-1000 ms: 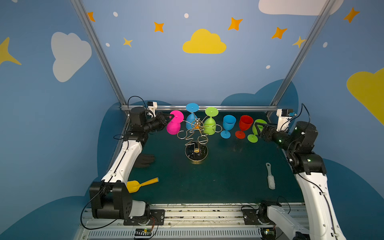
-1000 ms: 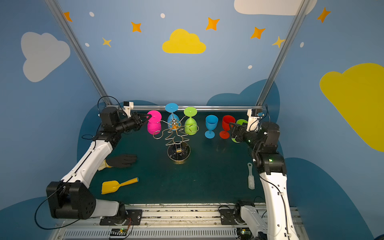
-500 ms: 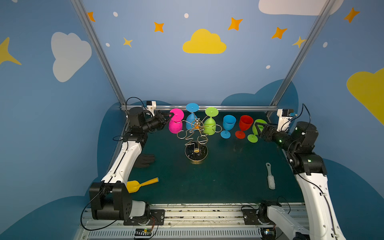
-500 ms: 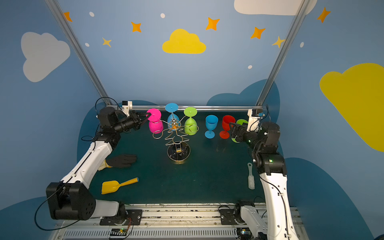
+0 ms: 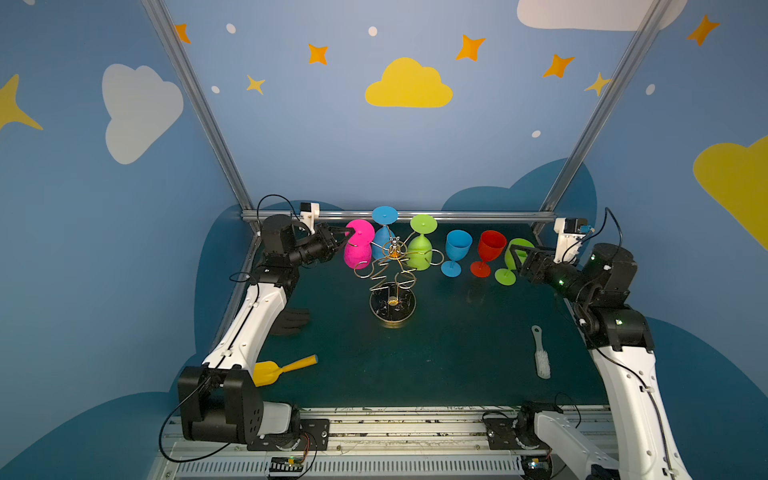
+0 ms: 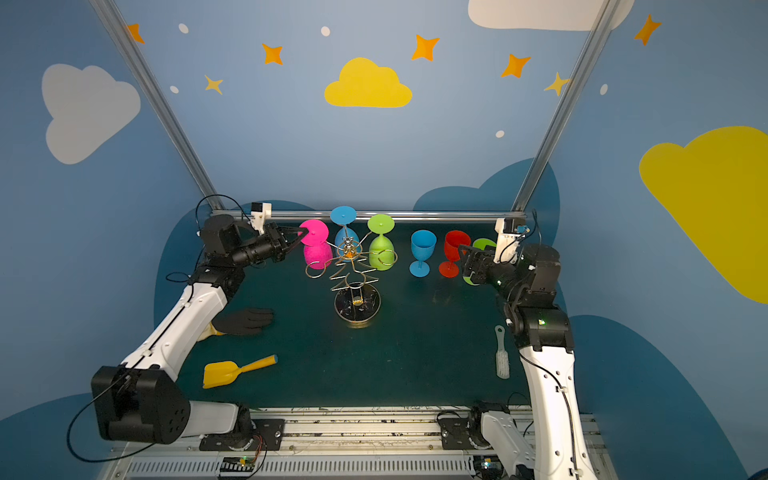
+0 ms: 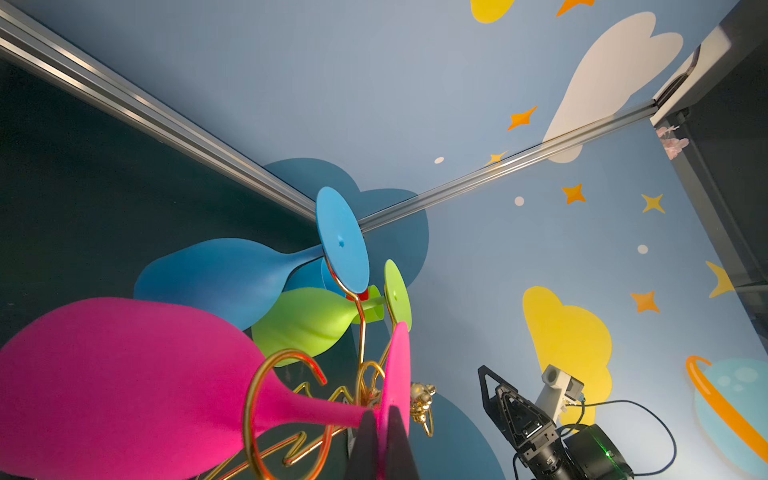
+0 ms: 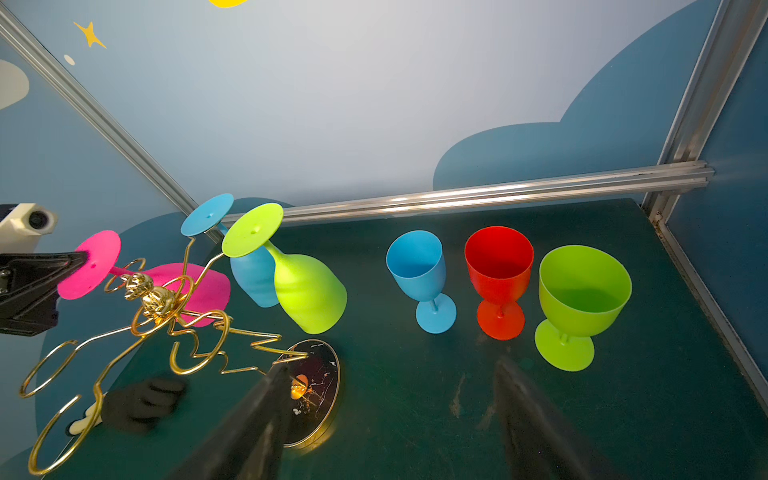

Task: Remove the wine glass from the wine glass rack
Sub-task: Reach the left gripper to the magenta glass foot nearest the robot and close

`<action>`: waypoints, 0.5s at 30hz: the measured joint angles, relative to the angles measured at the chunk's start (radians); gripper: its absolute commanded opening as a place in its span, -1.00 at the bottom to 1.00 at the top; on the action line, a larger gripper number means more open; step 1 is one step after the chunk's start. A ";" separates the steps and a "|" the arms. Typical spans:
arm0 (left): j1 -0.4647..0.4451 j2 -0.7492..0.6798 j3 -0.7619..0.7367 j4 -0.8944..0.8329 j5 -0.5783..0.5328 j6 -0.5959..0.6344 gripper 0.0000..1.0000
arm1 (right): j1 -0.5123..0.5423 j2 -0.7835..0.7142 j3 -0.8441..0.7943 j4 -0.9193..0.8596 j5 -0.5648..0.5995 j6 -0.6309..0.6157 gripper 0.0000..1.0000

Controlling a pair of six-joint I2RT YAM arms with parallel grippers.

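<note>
- Left tool pinches the pink wine glass by its foot disc.
- Its stem sits inside a gold loop of the wine glass rack.
- Blue wine glass and green wine glass hang behind.

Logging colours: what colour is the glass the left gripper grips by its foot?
Pink; the glass shows best in the left wrist view.

The left arm has a glossy white shell link between black cylindrical joint housings, and a black base block dotted with small round holes. The right arm matches, with tiny green lights on its black joints. Thin black cables loop off both. A white bracket is fitted at each wrist. The right gripper has black, open-framed triangular fingers.
</note>
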 measured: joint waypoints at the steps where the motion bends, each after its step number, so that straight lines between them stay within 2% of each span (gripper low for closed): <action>1: -0.006 0.000 0.000 -0.001 0.001 0.003 -0.93 | 0.000 0.000 0.000 0.000 0.000 0.000 0.52; 15: -0.049 0.063 0.027 -0.008 -0.003 0.026 -0.93 | 0.000 -0.001 0.000 0.000 0.000 0.001 0.52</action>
